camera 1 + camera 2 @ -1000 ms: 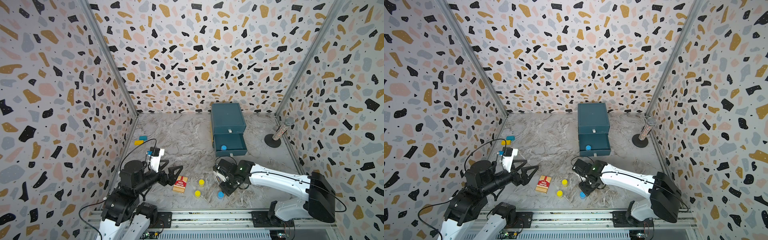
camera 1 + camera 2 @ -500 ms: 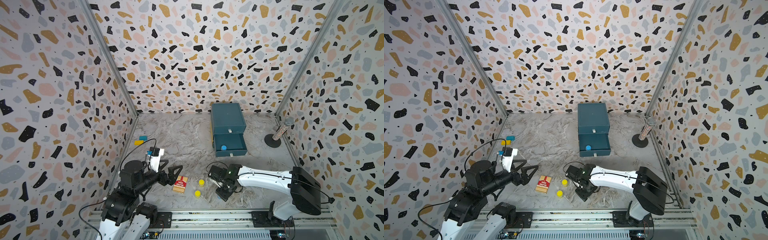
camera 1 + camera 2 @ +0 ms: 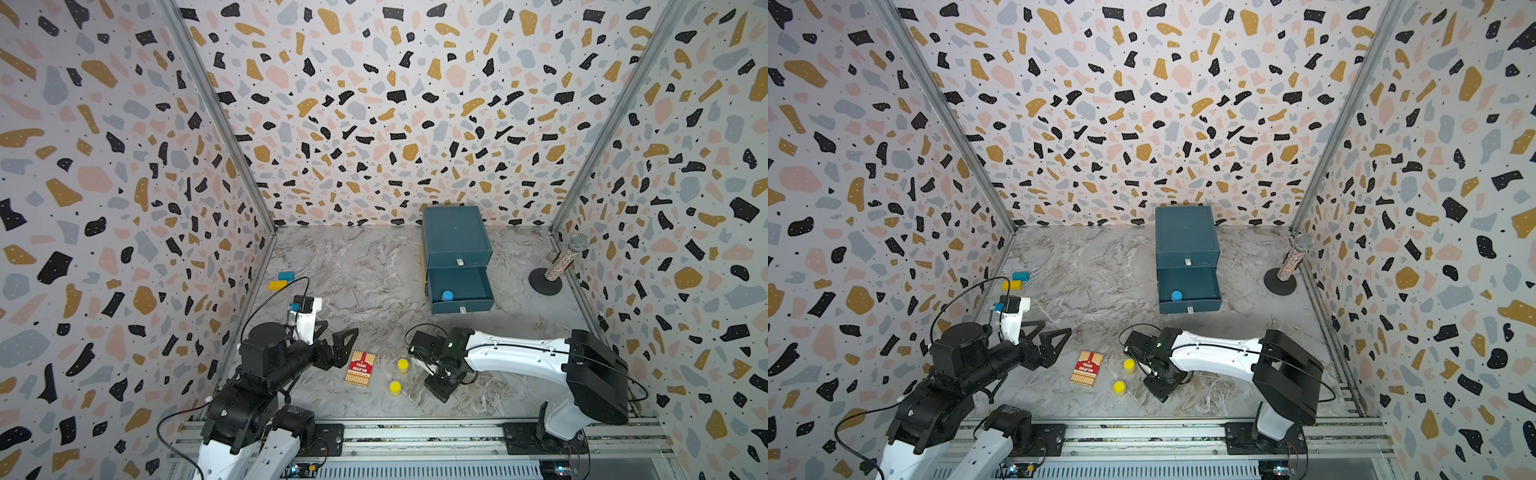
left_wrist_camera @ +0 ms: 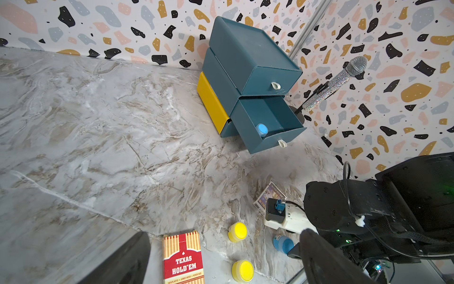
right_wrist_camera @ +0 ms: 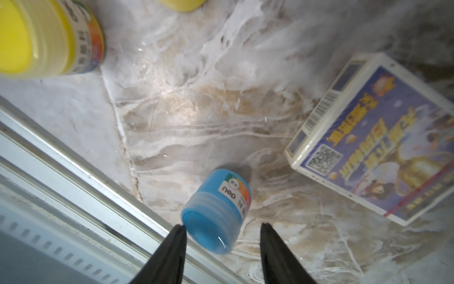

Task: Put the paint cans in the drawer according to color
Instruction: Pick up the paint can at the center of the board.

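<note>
In the right wrist view a light blue paint can [image 5: 216, 209] stands on the marble floor with its top between the tips of my open right gripper [image 5: 222, 225]. It is close against one finger and apart from the other. In both top views this gripper [image 3: 442, 388] points down and hides that can. Two yellow paint cans [image 3: 402, 365] [image 3: 395, 387] stand just left of it. The teal drawer [image 3: 455, 241] stands at the back, a lower drawer pulled out with another blue paint can [image 3: 447, 295] inside. My left gripper [image 3: 340, 332] hovers open and empty.
A red card box [image 3: 360, 368] lies between the grippers. A white and blue card box [image 5: 368, 137] lies beside the right gripper. The metal front rail [image 5: 73, 184] runs just in front of the blue can. Yellow [image 3: 277, 284] and blue [image 3: 286, 275] blocks sit by the left wall, a microphone [image 3: 561, 262] at the right.
My right gripper has moved toward the front edge and down over the blue can, which is now hidden in the top views. Its jaws kept the same width. The left arm stayed still.
</note>
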